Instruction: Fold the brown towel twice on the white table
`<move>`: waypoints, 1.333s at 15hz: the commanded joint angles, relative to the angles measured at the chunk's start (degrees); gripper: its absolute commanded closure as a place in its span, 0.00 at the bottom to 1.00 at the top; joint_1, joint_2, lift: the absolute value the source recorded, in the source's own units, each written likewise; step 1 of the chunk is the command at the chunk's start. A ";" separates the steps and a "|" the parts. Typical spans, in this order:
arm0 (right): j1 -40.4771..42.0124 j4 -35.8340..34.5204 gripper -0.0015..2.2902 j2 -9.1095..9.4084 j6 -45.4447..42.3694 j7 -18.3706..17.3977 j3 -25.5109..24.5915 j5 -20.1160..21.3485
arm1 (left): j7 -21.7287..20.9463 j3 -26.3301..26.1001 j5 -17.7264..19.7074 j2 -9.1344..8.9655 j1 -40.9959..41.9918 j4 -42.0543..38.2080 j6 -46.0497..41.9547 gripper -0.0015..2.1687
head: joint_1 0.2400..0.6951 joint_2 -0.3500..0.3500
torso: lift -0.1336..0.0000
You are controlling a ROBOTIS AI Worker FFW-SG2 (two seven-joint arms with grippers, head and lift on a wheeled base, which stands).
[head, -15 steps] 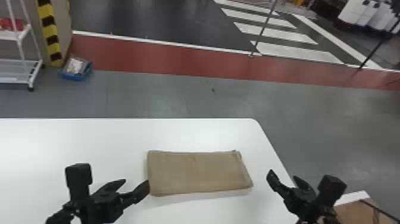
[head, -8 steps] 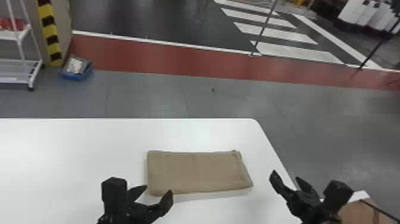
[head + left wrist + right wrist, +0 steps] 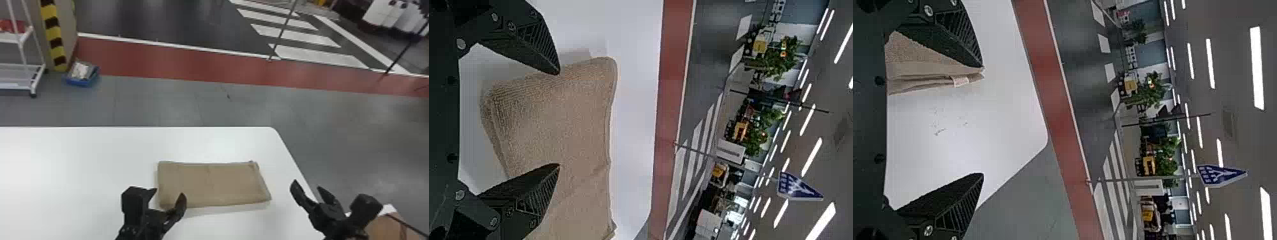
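Note:
In the head view my left gripper point(image 3: 169, 196) is open over the near left corner of the brown towel point(image 3: 210, 183). The towel lies flat as a layered rectangle on the white table point(image 3: 79, 166). Off the table's right edge, apart from the towel, my right gripper point(image 3: 308, 188) stands open. The left wrist view has the left gripper point(image 3: 560, 120) with fingers spread and the towel point(image 3: 564, 115) beyond them, not gripped. In the right wrist view the right gripper point(image 3: 984, 120) holds nothing; the towel's layered edge with a small tag point(image 3: 960, 80) lies partly behind one finger.
A cardboard box point(image 3: 383, 225) stands at the lower right, beside the table. Past the table's far edge are a white cart point(image 3: 22, 75) and a blue bin point(image 3: 82, 75) on the floor at the left.
The left gripper has moved right across the table to the towel's near left corner. My right gripper has shifted only slightly. The towel lies as before.

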 commanded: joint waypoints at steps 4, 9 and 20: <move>-0.76 1.79 0.05 -0.16 -2.10 0.19 0.08 0.09 | 0.93 -0.49 -1.76 -0.56 -1.20 1.17 7.03 0.13 | 1.00 0.00 | 1.00; -0.85 1.97 0.06 -0.16 -3.15 0.36 -0.01 -0.09 | 1.02 -0.40 -1.94 -0.56 -2.43 2.75 6.86 0.21 | 1.00 0.00 | 1.00; -1.20 1.35 0.06 0.45 -3.15 0.10 1.22 0.44 | 2.51 3.73 -1.15 1.69 2.49 -10.17 16.52 0.66 | 1.00 0.00 | 1.00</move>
